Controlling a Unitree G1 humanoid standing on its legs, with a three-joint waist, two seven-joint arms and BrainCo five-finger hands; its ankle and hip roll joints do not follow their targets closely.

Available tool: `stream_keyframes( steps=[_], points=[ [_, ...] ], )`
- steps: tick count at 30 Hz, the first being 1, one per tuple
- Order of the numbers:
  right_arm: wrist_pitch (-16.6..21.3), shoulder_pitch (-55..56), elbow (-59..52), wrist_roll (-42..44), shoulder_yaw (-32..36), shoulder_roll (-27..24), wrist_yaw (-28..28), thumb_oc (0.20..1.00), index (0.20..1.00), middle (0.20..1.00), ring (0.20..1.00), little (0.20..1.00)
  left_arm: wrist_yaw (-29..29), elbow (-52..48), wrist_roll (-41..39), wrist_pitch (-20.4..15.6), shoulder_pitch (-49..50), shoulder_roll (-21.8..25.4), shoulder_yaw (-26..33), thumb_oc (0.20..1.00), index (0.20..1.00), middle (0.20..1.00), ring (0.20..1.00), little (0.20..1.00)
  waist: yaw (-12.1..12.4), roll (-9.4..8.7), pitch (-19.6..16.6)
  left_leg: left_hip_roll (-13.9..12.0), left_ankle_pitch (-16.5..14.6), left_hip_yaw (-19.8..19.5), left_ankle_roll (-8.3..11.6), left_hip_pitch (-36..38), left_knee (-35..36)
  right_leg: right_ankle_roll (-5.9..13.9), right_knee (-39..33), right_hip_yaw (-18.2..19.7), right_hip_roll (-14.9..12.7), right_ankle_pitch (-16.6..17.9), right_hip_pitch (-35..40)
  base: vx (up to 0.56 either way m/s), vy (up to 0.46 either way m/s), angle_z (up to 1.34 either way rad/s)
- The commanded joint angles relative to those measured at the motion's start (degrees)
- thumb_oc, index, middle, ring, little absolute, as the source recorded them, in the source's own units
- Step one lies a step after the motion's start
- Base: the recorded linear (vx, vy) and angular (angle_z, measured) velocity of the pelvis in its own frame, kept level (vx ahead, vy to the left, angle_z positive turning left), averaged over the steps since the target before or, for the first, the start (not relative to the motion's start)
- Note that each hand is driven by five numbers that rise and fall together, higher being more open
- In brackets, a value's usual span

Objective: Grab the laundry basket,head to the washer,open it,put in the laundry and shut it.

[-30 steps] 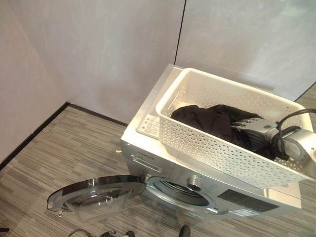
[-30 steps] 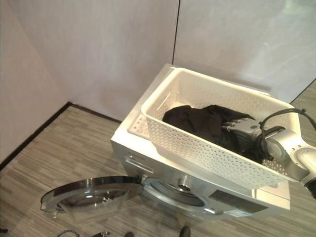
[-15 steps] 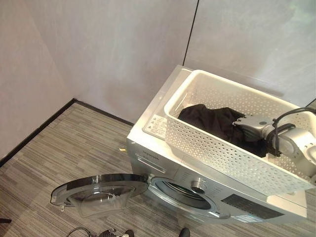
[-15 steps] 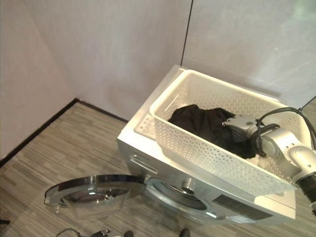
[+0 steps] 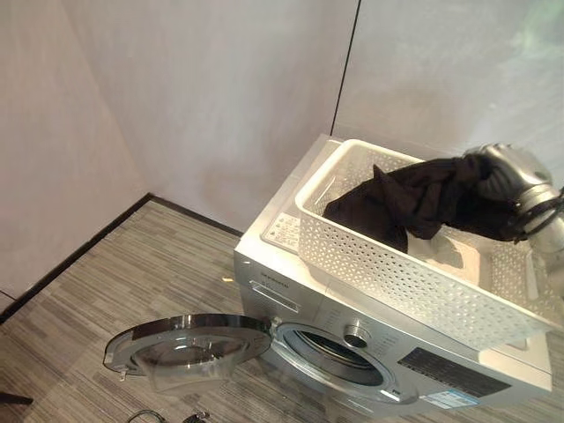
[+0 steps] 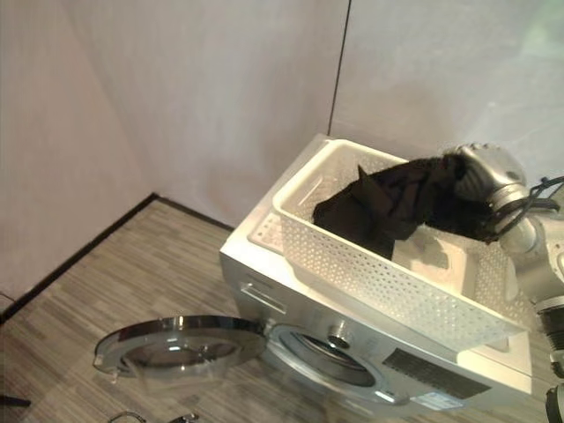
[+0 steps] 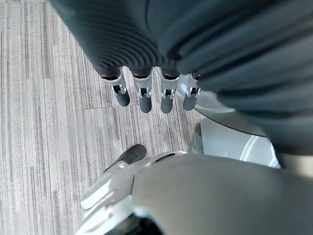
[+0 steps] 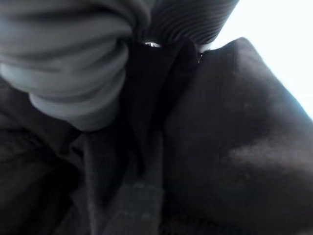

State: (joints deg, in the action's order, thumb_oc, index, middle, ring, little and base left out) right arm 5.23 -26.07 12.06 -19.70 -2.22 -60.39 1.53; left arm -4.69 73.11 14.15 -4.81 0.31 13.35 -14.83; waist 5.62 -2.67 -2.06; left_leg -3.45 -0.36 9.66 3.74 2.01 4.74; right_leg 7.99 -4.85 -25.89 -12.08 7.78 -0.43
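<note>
From head height we are looking down through both eyes at the same washer [image 5: 388, 352] and basket [image 6: 379, 273]; each wrist camera is peering closely past its own hand.

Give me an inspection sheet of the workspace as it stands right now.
Surface: washer top carries the white laundry basket.
Job's things: black laundry lifted, its lower end trailing inside the basket; washer door swung open, drum opening exposed.
Clutter: nothing seen.
Hands: right hand raised over the basket, closed on the black laundry; left hand over the floor, fingers straight, holding nothing.
Cables: black cable looped at the right arm's wrist.
Surroundings: striped grey floor, pale wall panels behind the washer.
</note>
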Motion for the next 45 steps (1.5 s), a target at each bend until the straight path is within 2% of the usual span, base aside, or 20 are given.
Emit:
stream_keyframes(
  steps=[1,5,9,13,15,18,19,21,25,27,30,31,32,35,36,37,40,42,45],
  points=[
    [1.70,-11.64,3.11,10.37,2.07,3.00,8.63,0.200,0.200,0.200,0.200,0.200,1.88,4.21,0.98,-0.64,-0.67,-0.69,-3.64,1.000,1.000,1.000,1.000,1.000,2.90,-2.57,-4.21,-1.92,2.81,-1.82,1.83,-3.03,0.26,5.77,-0.15,0.70,-6.22,3.00,1.60,-0.03,-0.006,0.01],
    [4.38,-19.75,8.91,21.62,1.20,7.76,14.12,0.200,0.200,0.200,0.200,0.200,3.31,5.47,-1.29,-0.37,-0.74,-0.09,-3.14,1.000,1.000,1.000,1.000,1.000,3.70,-2.30,-4.51,-1.84,2.76,-1.97,1.88,-2.14,0.26,5.39,-0.15,0.69,-6.21,2.74,2.63,-0.01,-0.001,0.00],
    [7.68,-26.72,12.31,33.26,-0.05,12.07,16.59,0.200,0.200,0.200,0.200,0.200,4.37,6.43,-3.76,0.06,-0.83,1.52,-1.85,1.000,1.000,1.000,1.000,1.000,3.90,-1.96,-4.59,-2.03,2.94,-2.50,2.13,-1.61,0.26,4.95,-0.08,0.24,-6.03,2.26,3.82,-0.01,-0.018,0.06],
    [10.45,-31.08,13.56,43.21,-0.71,16.50,16.59,0.200,0.200,0.200,0.200,0.200,4.03,6.76,-7.22,0.16,-0.11,3.59,-0.03,1.000,1.000,1.000,1.000,1.000,4.13,-1.56,-4.97,-2.12,3.28,-2.78,2.30,-1.43,0.26,4.58,0.05,0.00,-5.79,1.99,4.29,-0.02,-0.011,0.13],
    [10.87,-31.97,14.16,44.89,-1.08,17.18,16.30,0.200,0.200,0.200,0.200,0.200,3.68,6.65,-8.06,0.08,0.23,4.26,0.42,1.000,1.000,1.000,1.000,1.000,4.08,-1.49,-5.11,-2.14,3.33,-2.85,2.36,-1.46,0.26,4.51,0.06,-0.18,-5.77,1.93,4.38,0.00,0.000,0.00],
    [11.93,-35.13,16.74,52.17,-1.80,20.33,16.34,0.200,0.200,0.200,0.200,0.200,0.81,3.18,-11.16,-1.16,1.89,8.03,0.03,1.000,1.000,1.000,1.000,1.000,4.50,-0.29,-5.21,-2.26,3.68,-3.44,2.62,-1.51,0.26,4.31,0.22,-0.80,-5.71,1.81,4.86,-0.02,0.001,0.05],
    [11.95,-35.19,16.84,52.28,-1.81,20.34,16.25,0.200,0.200,0.200,0.200,0.200,0.70,2.95,-11.21,-1.07,2.03,8.15,0.07,1.000,1.000,1.000,1.000,1.000,4.38,-0.34,-5.26,-2.23,3.73,-3.52,2.61,-1.59,0.26,4.31,0.21,-0.88,-5.73,1.83,4.84,-0.01,0.006,0.09],
    [12.17,-36.64,18.85,55.86,-2.28,21.57,15.47,0.200,0.200,0.200,0.200,0.200,-1.67,-0.03,-12.01,-1.72,3.19,11.29,-1.23,1.000,1.000,1.000,1.000,1.000,4.43,0.20,-5.36,-2.21,3.90,-3.73,2.72,-1.72,0.26,4.27,0.25,-1.11,-5.73,1.80,5.04,-0.02,-0.001,0.15],
    [12.23,-40.12,22.74,61.50,-3.89,23.76,14.68,0.200,0.200,0.200,0.200,0.200,-6.82,-11.91,-16.07,-2.05,7.04,24.28,-1.29,1.000,1.000,1.000,1.000,1.000,5.08,1.43,-5.55,-2.35,3.98,-3.98,2.96,-1.61,0.26,4.37,0.31,-1.46,-5.60,1.63,5.56,-0.02,-0.003,0.10],
    [12.34,-41.36,24.79,64.29,-3.95,24.06,14.60,0.200,0.200,0.200,0.200,0.200,-9.13,-22.06,-18.27,-2.19,9.54,34.23,0.48,1.000,1.000,1.000,1.000,1.000,5.78,1.85,-5.65,-2.30,4.07,-4.26,2.96,-1.53,0.26,4.47,0.28,-1.75,-5.61,1.55,5.87,0.00,-0.014,0.03],
    [12.94,-42.27,27.08,67.46,-3.10,24.11,15.20,0.200,0.200,0.200,0.200,0.200,-7.24,-33.08,-19.62,-2.24,12.02,46.11,9.45,1.000,1.000,1.000,1.000,1.000,7.36,1.62,-5.74,-2.36,4.22,-4.58,3.10,-1.47,0.26,4.66,0.19,-2.25,-5.66,1.44,6.26,-0.02,-0.019,0.02],
    [13.19,-42.64,26.68,67.87,-2.63,23.94,15.67,0.200,0.200,0.200,0.200,0.200,-6.64,-35.27,-19.34,-2.36,12.75,48.34,12.51,1.000,1.000,1.000,1.000,1.000,7.70,1.26,-5.63,-2.30,4.55,-4.68,3.11,-1.60,0.26,4.67,0.05,-2.40,-5.79,1.60,6.37,0.00,-0.043,0.08],
    [14.08,-43.13,25.77,68.98,-1.86,23.72,16.59,0.200,0.200,0.200,0.200,0.200,-3.67,-37.01,-17.42,-2.93,11.80,50.74,16.92,1.000,1.000,1.000,1.000,1.000,8.38,0.86,-5.78,-2.55,4.19,-4.78,3.39,-1.47,0.26,4.95,0.04,-2.61,-5.77,1.10,6.65,-0.02,-0.022,0.10],
    [15.03,-43.86,23.42,69.25,-1.50,23.55,17.65,0.200,0.200,0.200,0.200,0.200,-0.57,-38.14,-16.68,-3.15,8.51,51.06,19.85,1.000,1.000,1.000,1.000,1.000,8.69,0.40,-5.78,-2.50,4.17,-4.75,3.55,-1.52,0.26,5.16,-0.03,-2.64,-5.91,1.08,6.67,0.00,-0.019,0.11],
    [15.40,-44.03,21.76,69.17,-1.11,23.02,18.22,0.200,0.200,0.200,0.200,0.200,0.36,-43.53,-17.05,-2.97,7.60,51.68,21.87,1.000,1.000,1.000,1.000,1.000,9.11,0.20,-5.81,-2.37,4.45,-4.83,3.47,-1.75,0.26,5.19,-0.15,-2.93,-6.14,1.37,6.62,0.01,-0.007,0.04],
    [15.36,-43.98,21.72,69.14,-1.08,23.13,18.26,0.200,0.200,0.200,0.200,0.200,0.33,-43.72,-17.04,-2.85,7.91,51.71,22.13,1.000,1.000,1.000,1.000,1.000,9.10,0.21,-5.84,-2.47,4.14,-4.79,3.57,-1.54,0.26,5.28,-0.06,-2.85,-6.07,1.08,6.75,0.00,0.000,0.00],
    [15.41,-46.08,19.49,68.47,-2.43,23.35,19.19,0.200,0.200,0.200,0.200,0.200,3.71,-48.44,-24.99,-5.47,2.07,49.35,24.47,1.000,1.000,1.000,1.000,1.000,8.90,-0.37,-6.09,-2.20,4.23,-4.68,3.49,-1.72,0.26,5.30,-0.15,-2.81,-6.34,1.42,6.51,0.00,0.000,0.00],
    [15.65,-47.36,18.78,69.45,-4.15,24.58,18.70,0.200,0.200,0.200,0.200,0.200,3.48,-50.79,-33.65,-7.44,-1.35,47.53,24.75,1.000,1.000,1.000,1.000,1.000,8.51,-0.67,-6.24,-2.33,3.76,-4.53,3.60,-1.33,0.26,5.30,-0.13,-2.44,-6.17,1.20,6.59,0.00,0.000,0.00],
    [15.38,-48.94,17.98,70.31,-5.97,26.08,18.34,0.200,0.200,0.200,0.200,0.200,2.93,-57.24,-41.95,-8.70,-5.16,43.85,23.30,1.000,1.000,1.000,1.000,1.000,7.86,-1.15,-6.19,-2.14,3.89,-4.30,3.31,-1.27,0.26,5.12,-0.15,-1.96,-6.25,1.58,6.26,-0.01,0.010,-0.02]
  ],
)
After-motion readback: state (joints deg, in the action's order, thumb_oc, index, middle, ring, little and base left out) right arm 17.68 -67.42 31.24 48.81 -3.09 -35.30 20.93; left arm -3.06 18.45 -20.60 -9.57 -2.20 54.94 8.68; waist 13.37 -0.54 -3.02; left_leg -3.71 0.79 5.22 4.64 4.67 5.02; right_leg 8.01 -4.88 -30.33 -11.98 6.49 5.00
